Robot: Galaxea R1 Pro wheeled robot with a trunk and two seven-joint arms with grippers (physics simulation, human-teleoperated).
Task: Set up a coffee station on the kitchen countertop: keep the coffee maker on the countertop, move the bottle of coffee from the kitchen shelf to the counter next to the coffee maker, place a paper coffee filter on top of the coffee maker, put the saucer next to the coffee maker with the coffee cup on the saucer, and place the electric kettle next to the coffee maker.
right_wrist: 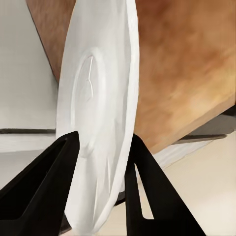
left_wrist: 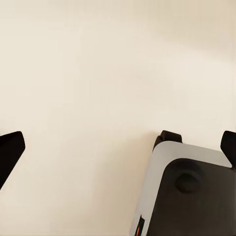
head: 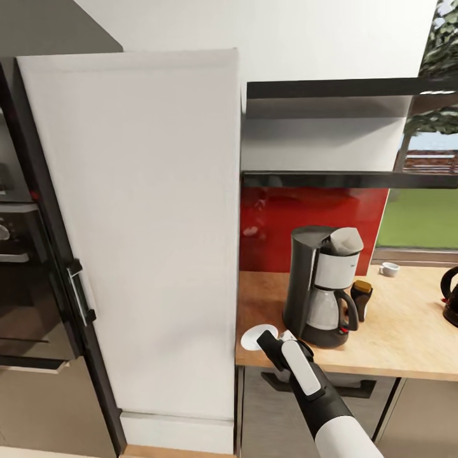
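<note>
**Saucer held over the countertop's left end**

Right gripper (right_wrist: 101, 172): fingers clamped on the saucer (head: 259, 334), just left of the coffee maker (head: 322, 286) on the countertop (head: 407, 331). The filter (head: 346, 241) sits on the maker; bottle (head: 362, 296) beside it; cup (head: 389, 269) and kettle (head: 450, 296) farther right. Left gripper (left_wrist: 118, 147): fingers apart.

The electric kettle (head: 451, 296) is cut by the picture's edge; the coffee maker (head: 321, 286) half hides the bottle of coffee (head: 362, 296).
</note>
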